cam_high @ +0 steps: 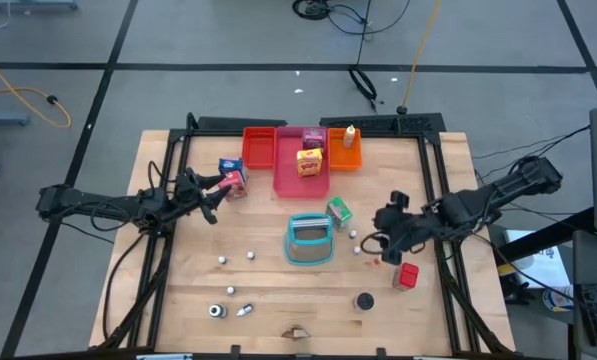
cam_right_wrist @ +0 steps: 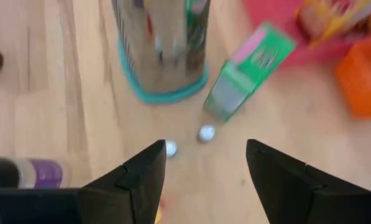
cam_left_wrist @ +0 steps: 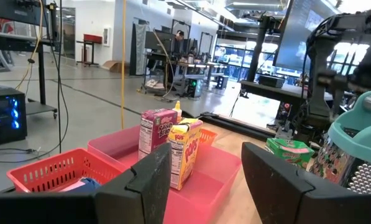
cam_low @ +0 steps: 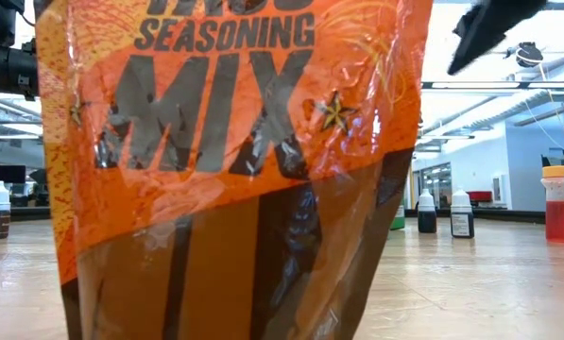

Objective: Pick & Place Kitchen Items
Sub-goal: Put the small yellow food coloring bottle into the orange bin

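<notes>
My left gripper [cam_high: 215,198] stands open at the table's left, pointing level past a red-blue carton [cam_high: 233,178] toward the pink tray [cam_left_wrist: 225,171]. Two cartons [cam_left_wrist: 184,149] stand upright in that tray. My right gripper [cam_right_wrist: 204,180] is open and slants down above two small white balls [cam_right_wrist: 206,132]. Just beyond the balls is a green carton [cam_right_wrist: 247,68], tipped over on the wood. A red cube [cam_high: 408,275] sits on the table near the right arm. A white bottle with an orange tip [cam_high: 350,135] stands in the orange tray [cam_high: 345,158].
A teal-rimmed shiny box grater stands mid-table beside the green carton. A red tray [cam_high: 258,147] lies left of the pink one. Small balls [cam_high: 221,260] and caps [cam_high: 363,300] dot the near half. An orange seasoning bag [cam_low: 234,161] stands at the near edge and blocks the low view.
</notes>
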Controlling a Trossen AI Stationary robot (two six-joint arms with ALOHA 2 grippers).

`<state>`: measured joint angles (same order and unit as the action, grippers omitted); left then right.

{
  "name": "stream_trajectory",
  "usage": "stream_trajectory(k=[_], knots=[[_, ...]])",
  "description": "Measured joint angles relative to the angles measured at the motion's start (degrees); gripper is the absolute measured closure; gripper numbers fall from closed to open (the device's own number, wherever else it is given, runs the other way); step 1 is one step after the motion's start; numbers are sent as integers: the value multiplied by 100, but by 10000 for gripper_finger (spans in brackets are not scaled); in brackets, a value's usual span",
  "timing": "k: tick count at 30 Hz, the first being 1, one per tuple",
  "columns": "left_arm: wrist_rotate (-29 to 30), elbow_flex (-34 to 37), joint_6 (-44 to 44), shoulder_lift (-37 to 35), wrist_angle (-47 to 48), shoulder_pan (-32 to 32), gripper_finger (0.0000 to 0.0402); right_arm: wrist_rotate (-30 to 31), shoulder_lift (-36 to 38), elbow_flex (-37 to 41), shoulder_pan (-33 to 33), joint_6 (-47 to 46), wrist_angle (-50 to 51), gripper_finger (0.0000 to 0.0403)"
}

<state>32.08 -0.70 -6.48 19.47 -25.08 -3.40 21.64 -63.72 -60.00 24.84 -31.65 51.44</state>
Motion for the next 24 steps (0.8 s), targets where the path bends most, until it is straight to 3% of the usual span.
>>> stream_trajectory(k=[9,24], knots=[[0,1,9,0,0,2,204,-415,-2,901,520,-1636,-107,188],[0,1,23,-1,6,1,204,-743,-61,1670,750,-2232,-998,188]])
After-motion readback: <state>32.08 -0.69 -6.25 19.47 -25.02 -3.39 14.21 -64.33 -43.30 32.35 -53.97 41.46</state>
